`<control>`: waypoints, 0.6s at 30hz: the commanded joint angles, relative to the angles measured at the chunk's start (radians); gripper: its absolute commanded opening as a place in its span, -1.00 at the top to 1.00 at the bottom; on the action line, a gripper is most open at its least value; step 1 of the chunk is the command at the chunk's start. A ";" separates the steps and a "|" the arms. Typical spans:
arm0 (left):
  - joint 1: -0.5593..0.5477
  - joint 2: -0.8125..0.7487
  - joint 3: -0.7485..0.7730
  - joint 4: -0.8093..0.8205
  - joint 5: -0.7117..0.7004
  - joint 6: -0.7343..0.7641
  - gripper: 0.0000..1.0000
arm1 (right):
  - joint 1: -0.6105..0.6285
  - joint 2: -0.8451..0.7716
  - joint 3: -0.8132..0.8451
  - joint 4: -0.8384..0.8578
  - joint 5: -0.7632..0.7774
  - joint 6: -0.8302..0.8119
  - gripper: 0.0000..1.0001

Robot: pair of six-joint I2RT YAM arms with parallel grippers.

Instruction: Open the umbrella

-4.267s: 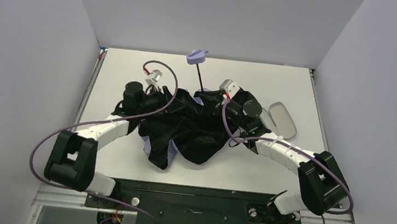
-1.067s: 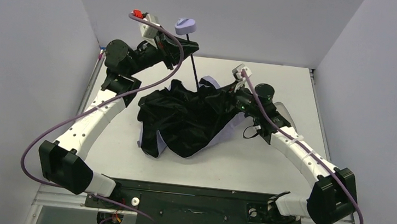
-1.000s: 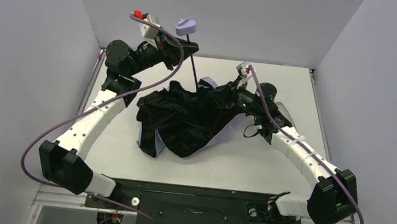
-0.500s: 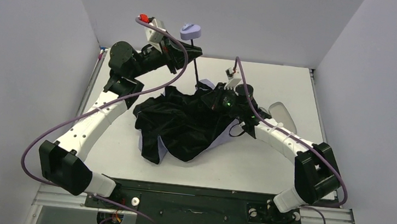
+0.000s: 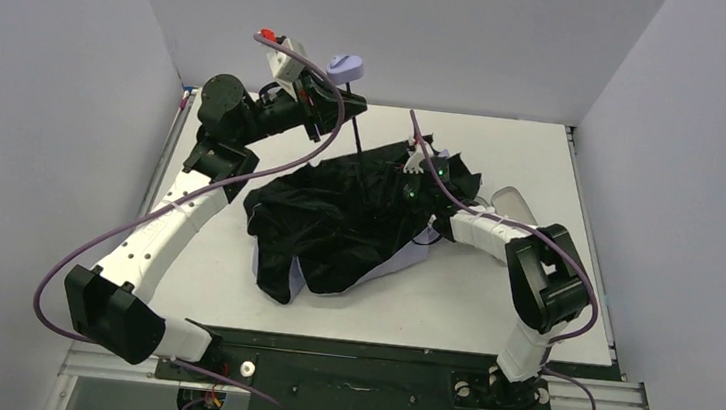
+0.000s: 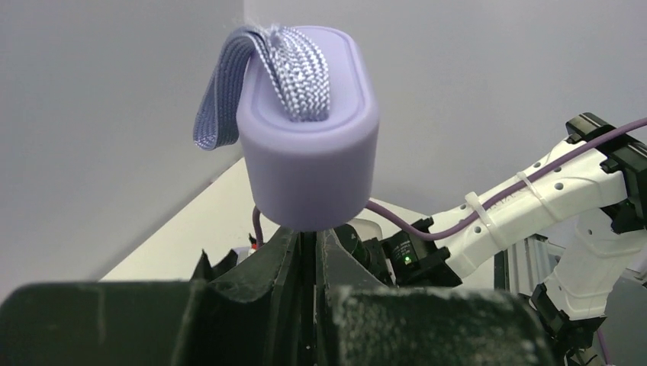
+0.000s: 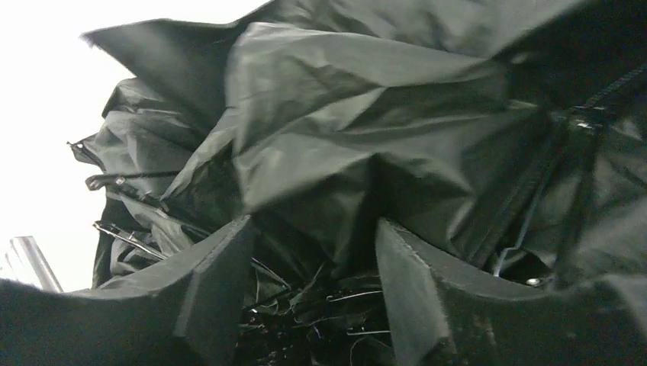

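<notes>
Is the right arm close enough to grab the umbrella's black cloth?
Probably yes. The right gripper is open, and the umbrella's black cloth bunches up right at its fingertips, with nothing else in between.

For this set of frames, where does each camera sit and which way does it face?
Top external: above and behind the bases, looking down on the table, the umbrella and both arms.
Left wrist: on the left hand, looking along its shut fingers at the umbrella's handle; right arm behind.
Right wrist: on the right hand, facing the black canopy between its open fingers.
Shared: top and left wrist both show the handle.
</notes>
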State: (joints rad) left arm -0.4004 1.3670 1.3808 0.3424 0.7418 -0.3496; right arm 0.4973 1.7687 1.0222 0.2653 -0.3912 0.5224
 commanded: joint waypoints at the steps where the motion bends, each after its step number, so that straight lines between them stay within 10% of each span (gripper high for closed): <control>1: 0.016 -0.077 0.089 0.107 -0.003 -0.039 1.00 | -0.040 0.034 0.035 -0.056 0.064 -0.058 -0.22; 10: 0.062 -0.078 0.122 0.074 0.058 -0.048 1.00 | -0.136 0.090 0.075 -0.062 0.019 -0.049 -0.49; 18: 0.049 -0.063 0.070 -0.014 -0.015 0.099 1.00 | -0.109 -0.067 0.125 -0.158 -0.318 -0.212 -0.50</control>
State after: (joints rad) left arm -0.3508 1.3666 1.3903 0.2382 0.7578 -0.2909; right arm 0.3828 1.8053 1.1107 0.2111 -0.5758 0.4458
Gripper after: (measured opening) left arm 0.043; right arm 0.748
